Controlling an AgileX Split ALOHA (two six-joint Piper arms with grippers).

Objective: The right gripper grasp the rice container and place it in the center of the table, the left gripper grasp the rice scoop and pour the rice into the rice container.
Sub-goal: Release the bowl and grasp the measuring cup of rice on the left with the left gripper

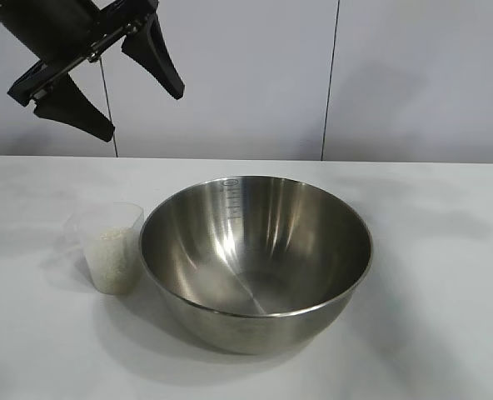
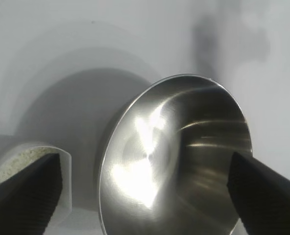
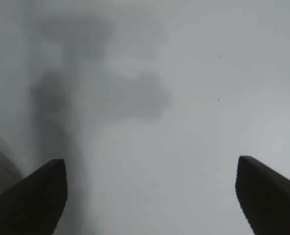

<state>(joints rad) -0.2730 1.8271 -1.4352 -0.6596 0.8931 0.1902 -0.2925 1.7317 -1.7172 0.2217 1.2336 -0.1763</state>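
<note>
The steel rice container (image 1: 255, 258) stands upright near the middle of the white table (image 1: 446, 292). It looks empty inside. The clear plastic rice scoop (image 1: 107, 242) stands just to its left, partly filled with white rice (image 1: 112, 254). My left gripper (image 1: 144, 113) hangs open and empty high above the scoop, at the back left. In the left wrist view my left gripper (image 2: 145, 161) is spread wide, with the container (image 2: 174, 156) and the scoop (image 2: 22, 156) far below. My right gripper (image 3: 151, 161) is open and empty over bare table. It is outside the exterior view.
A pale wall with vertical seams (image 1: 330, 83) runs behind the table. Bare tabletop lies to the right of the container and in front of it.
</note>
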